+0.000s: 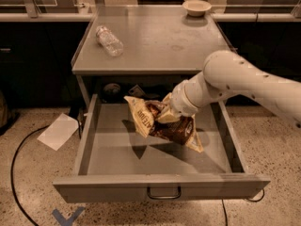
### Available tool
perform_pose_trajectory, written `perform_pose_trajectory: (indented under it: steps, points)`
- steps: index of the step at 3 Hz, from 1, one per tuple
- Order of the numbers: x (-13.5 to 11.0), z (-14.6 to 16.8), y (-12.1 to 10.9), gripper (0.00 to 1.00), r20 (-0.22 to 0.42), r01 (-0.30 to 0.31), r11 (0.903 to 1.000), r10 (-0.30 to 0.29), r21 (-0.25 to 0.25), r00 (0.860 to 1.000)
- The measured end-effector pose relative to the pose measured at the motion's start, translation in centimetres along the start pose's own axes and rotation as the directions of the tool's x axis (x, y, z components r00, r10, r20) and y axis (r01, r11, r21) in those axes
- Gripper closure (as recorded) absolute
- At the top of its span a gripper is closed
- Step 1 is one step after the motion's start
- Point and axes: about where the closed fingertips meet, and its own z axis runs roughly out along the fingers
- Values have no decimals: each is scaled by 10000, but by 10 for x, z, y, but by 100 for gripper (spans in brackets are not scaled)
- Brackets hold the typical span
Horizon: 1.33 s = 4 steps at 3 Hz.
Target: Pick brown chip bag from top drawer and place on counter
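Observation:
The brown chip bag (160,125) is crumpled, dark brown with cream ends, and hangs a little above the floor of the open top drawer (110,152), casting a shadow under it. My gripper (168,113) reaches in from the right on the white arm and is shut on the bag's upper middle. The drawer's front panel carries a small loop handle (163,192). The counter (160,41) is the grey tabletop directly above the drawer.
A clear plastic bottle (109,40) lies on the counter's left part. A cream bowl (197,6) sits at its back right. Dark objects sit at the drawer's back (113,91). A white paper (59,131) and a black cable (16,173) lie on the floor to the left.

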Motion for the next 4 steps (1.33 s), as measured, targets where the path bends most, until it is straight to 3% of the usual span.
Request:
perform_pose_trajectory:
  steps: [2, 3, 4]
  points:
    - [-105, -85, -36, 100, -327, 956, 9934, -937, 640, 9951]
    - [-181, -157, -64, 100, -334, 1678, 9800, -1652, 1068, 9857]
    - [-181, -157, -64, 100, -340, 1702, 9795, -1675, 1076, 9853]
